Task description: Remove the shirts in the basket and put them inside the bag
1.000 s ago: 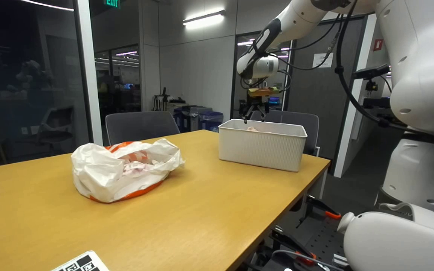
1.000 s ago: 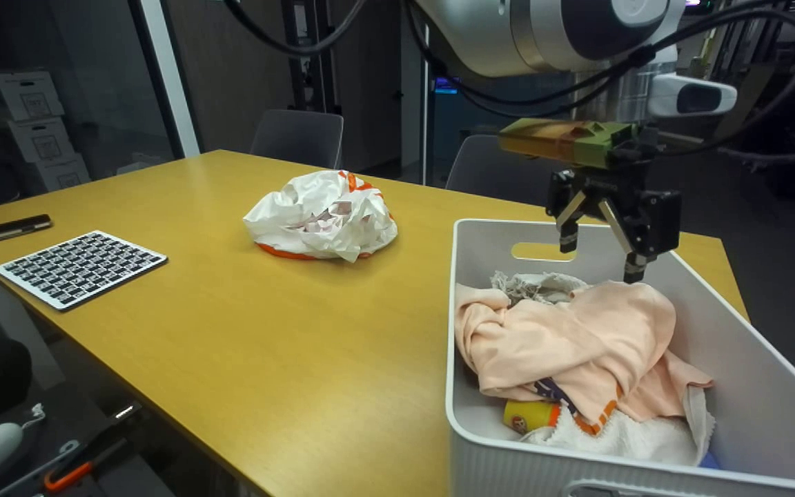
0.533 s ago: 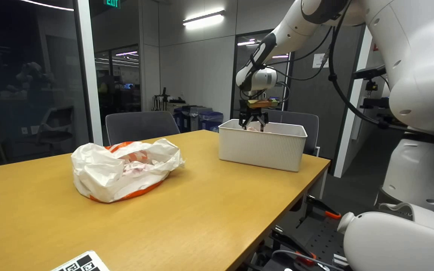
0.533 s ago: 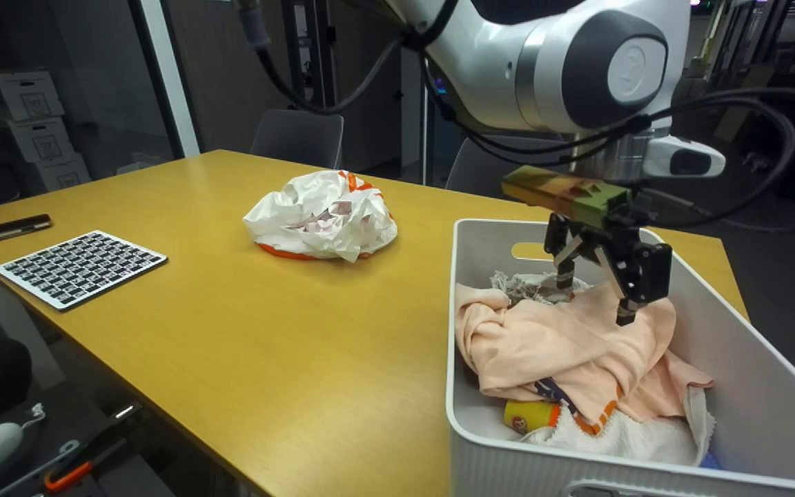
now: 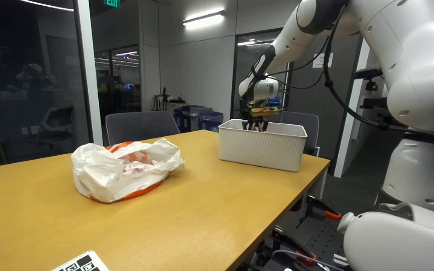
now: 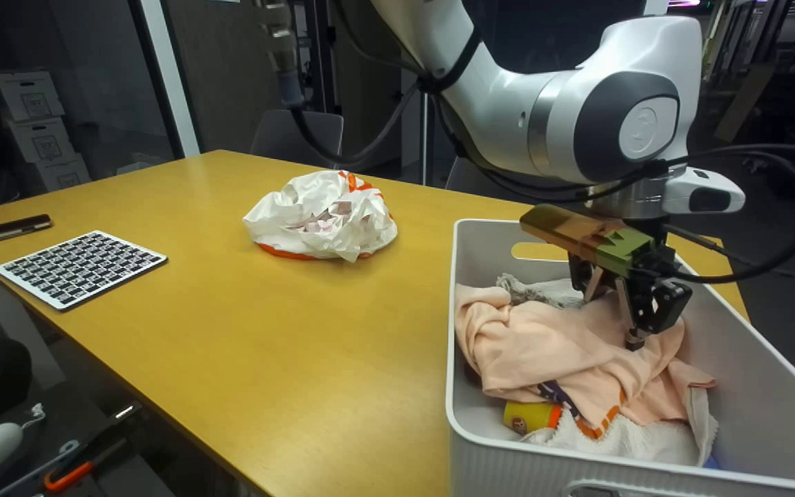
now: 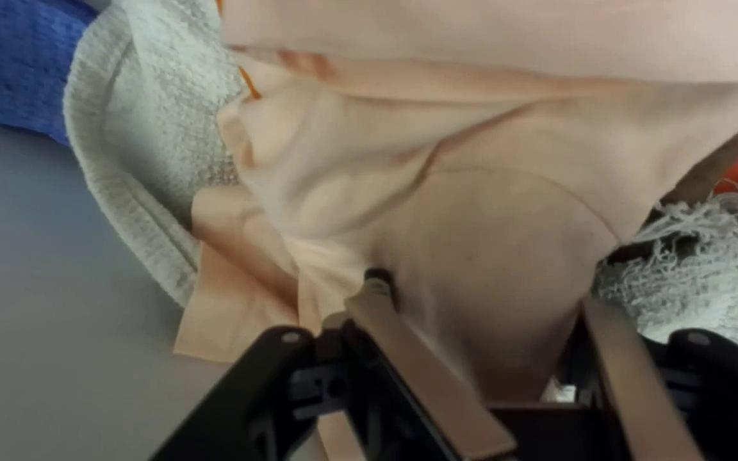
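Note:
A peach shirt (image 6: 549,338) lies bunched in the pale grey basket (image 6: 450,331). It fills most of the wrist view (image 7: 471,211). My gripper (image 6: 610,319) points down inside the basket, at the shirt's far part. In the wrist view the gripper (image 7: 484,294) is open, with the shirt bulging up between its spread fingers. One fingertip (image 7: 378,276) presses into the cloth; the other tip is hidden by the shirt. The white and orange plastic bag (image 6: 294,214) lies open on the table, also in an exterior view (image 5: 100,169). Pale pinkish material (image 5: 138,169) shows inside it.
The basket also holds a white towel (image 6: 632,442), a fringed pale cloth (image 6: 553,293), a yellow cylinder (image 6: 528,416) and something blue (image 7: 29,64). A checkered board (image 6: 80,269) and a dark slim object (image 6: 18,226) lie on the table (image 6: 287,359).
My gripper has moved down from above the basket into it and now touches the shirt. The shirt has shifted slightly. The bag has not moved.

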`<action>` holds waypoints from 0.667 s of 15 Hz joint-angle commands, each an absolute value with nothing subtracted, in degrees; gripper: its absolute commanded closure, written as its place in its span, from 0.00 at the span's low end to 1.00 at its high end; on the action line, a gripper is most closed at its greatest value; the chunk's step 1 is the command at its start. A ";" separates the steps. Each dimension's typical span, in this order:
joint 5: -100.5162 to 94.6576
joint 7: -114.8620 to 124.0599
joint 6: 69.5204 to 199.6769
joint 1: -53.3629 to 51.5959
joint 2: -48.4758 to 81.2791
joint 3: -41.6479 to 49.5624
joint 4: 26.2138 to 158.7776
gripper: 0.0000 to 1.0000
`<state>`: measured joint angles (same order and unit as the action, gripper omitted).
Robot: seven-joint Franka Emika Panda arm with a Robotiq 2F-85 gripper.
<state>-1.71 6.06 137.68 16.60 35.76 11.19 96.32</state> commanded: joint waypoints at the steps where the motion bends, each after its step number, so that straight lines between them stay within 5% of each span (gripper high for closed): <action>1: -1.29 6.00 135.11 16.18 32.91 12.43 97.38 0.73; 5: -1.52 6.60 130.59 15.80 29.19 13.01 98.97 1.00; 10: -4.42 10.00 133.31 12.86 19.88 14.28 106.20 0.98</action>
